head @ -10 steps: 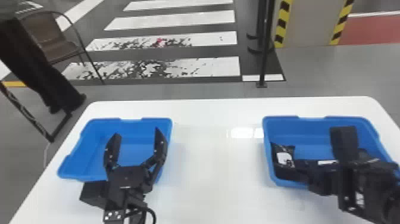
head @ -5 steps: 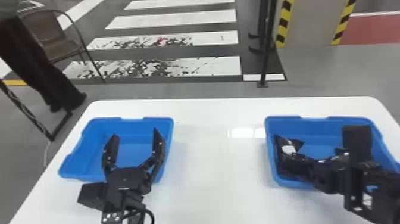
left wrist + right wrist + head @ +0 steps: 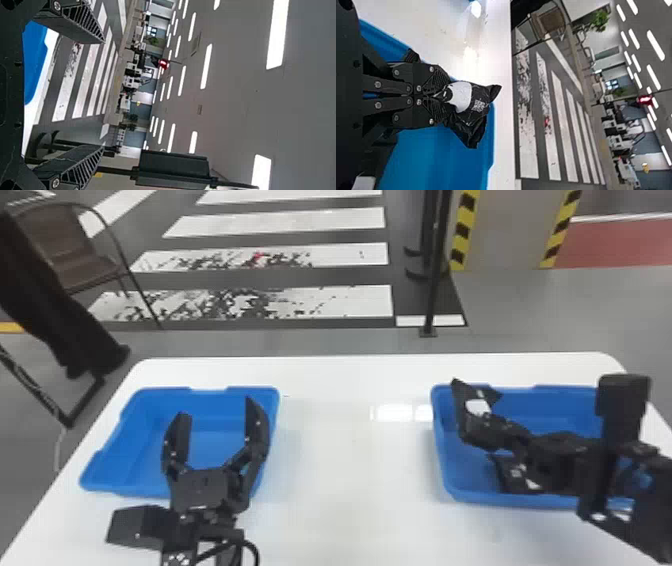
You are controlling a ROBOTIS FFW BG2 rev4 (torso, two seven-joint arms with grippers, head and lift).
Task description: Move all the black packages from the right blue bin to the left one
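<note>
The flat black fingers of my right gripper are closed on one end of a crinkled black plastic package with a white label, and the rest of it juts out past my fingertips, with a small printed square code beside the label. I have it over the left part of the rectangular blue plastic right bin. Under my wrist and partly hidden by it, a second black package with white markings lies in that same bin, near its front wall. Both bins sit on a white table with rounded corners. Well apart from the held package, my left gripper has its fingers spread wide with a gap between them, over the matching blue plastic left bin. Past the table's far edge stand a brown chair with a thin dark frame and a slim black pole, with white crosswalk stripes across the dark floor.
</note>
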